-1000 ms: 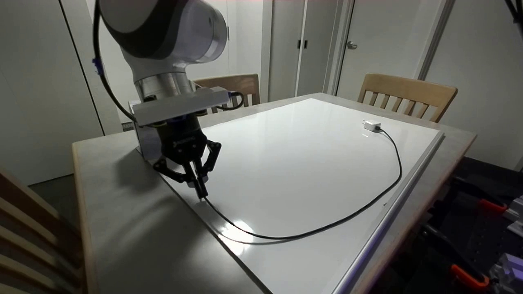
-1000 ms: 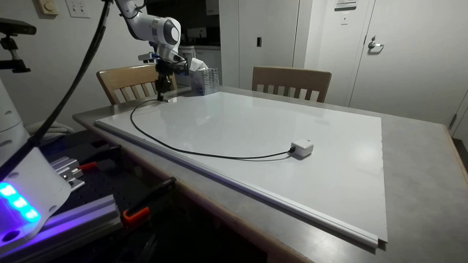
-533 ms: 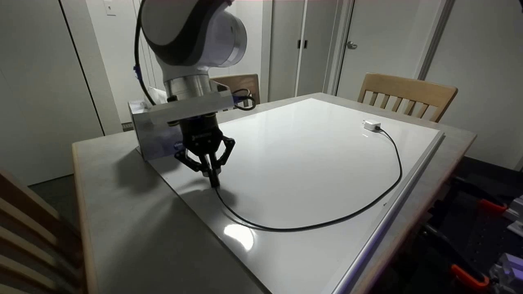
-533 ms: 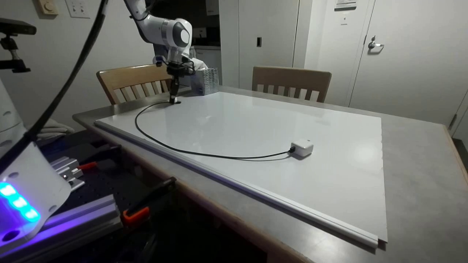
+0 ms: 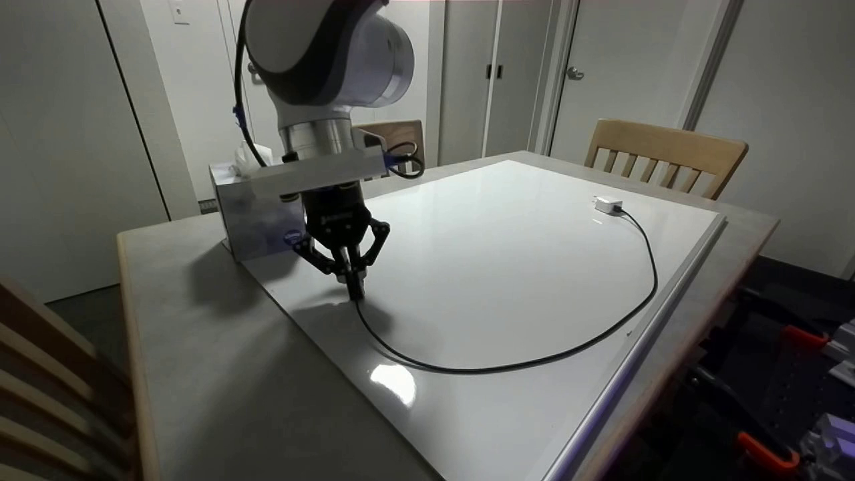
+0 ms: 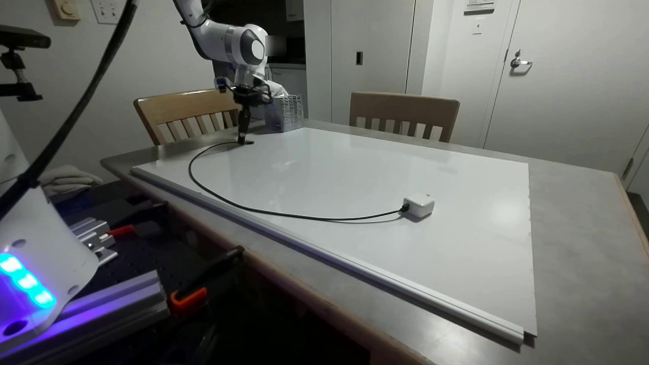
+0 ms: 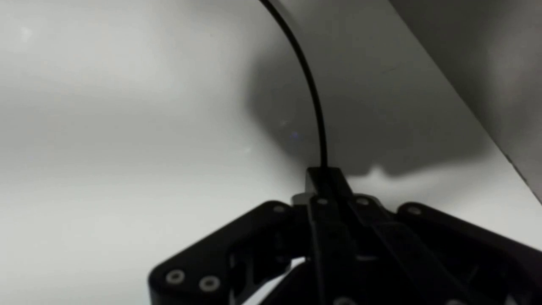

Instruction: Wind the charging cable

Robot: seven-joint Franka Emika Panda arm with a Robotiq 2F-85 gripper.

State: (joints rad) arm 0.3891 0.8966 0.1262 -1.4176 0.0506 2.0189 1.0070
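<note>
In an exterior view: arm (image 5: 320,60), white with dark panels, cut by the upper edge. Pincer (image 5: 357,294), black, pointing down with a slight tilt, jaws narrow and drawn together on the charging cable (image 5: 467,371). Cable thin, black, uncoiled, in one long bow from the pincer to a white plug (image 5: 608,205) toward the far end of a glossy white board (image 5: 494,280). Board flat on a grey, wood-edged bench (image 5: 194,401); metal rail (image 5: 641,354) along one side of it. Tissue box (image 5: 254,224), silvery, white tissue (image 5: 242,160) at the top, at a corner of the board, near the pincer. Wooden chairs (image 5: 668,141), three, each seen in part, around the bench. In an exterior view: robot base (image 6: 56,243), white, with lit blue lamps (image 6: 26,281), at the left margin; two clamps (image 6: 190,299) with orange handles near it. Cable bent round from the pincer toward the rail, then on to the plug; black connector (image 6: 404,207) touching the plug's side. Tissue box close behind the pincer, patterned on the face shown. Pale door (image 6: 568,111) with lever handle (image 6: 521,62), at the right. Wrist view: pincer at the lower edge, fingertips (image 7: 314,180) pressed together, the cable running in between them from the upper edge in a single gentle curve. Board beneath, its edge crossing slantwise at the right; contact between fingertips and board cannot be told.
</note>
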